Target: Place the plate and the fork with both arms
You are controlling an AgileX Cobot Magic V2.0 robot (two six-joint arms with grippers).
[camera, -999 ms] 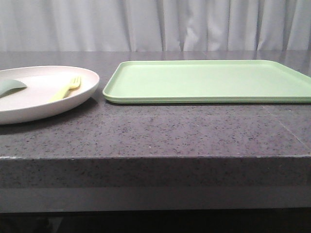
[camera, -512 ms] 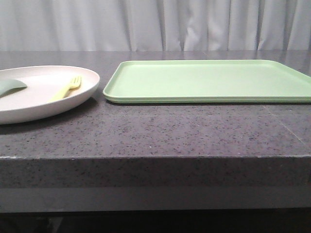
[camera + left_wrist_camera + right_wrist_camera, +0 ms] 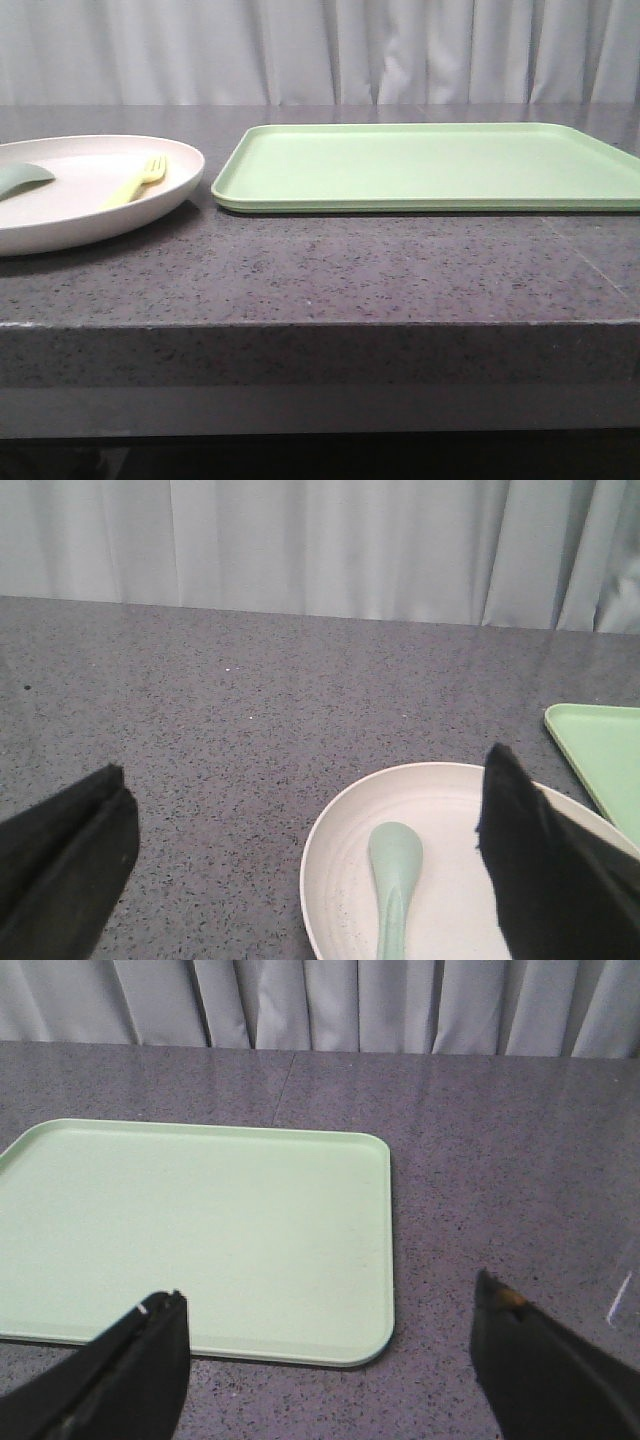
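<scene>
The pale pinkish-white plate (image 3: 60,215) sits on the dark counter at the left in the front view. The pale-yellow fork (image 3: 138,181) lies in it near its right rim. The plate also shows in the left wrist view (image 3: 335,880); the fork is hidden there behind a finger. My left gripper (image 3: 305,865) is open and empty, its black fingers (image 3: 60,870) wide apart above the plate's left edge. My right gripper (image 3: 325,1370) is open and empty above the counter by the tray's near right corner. Neither gripper shows in the front view.
A grey-green spoon-like utensil (image 3: 392,880) lies in the plate, also seen in the front view (image 3: 20,178). A rectangular light-green tray (image 3: 430,165) lies on the counter at the right, also in the right wrist view (image 3: 200,1230). A grey curtain hangs behind. The counter's front edge (image 3: 320,325) is near.
</scene>
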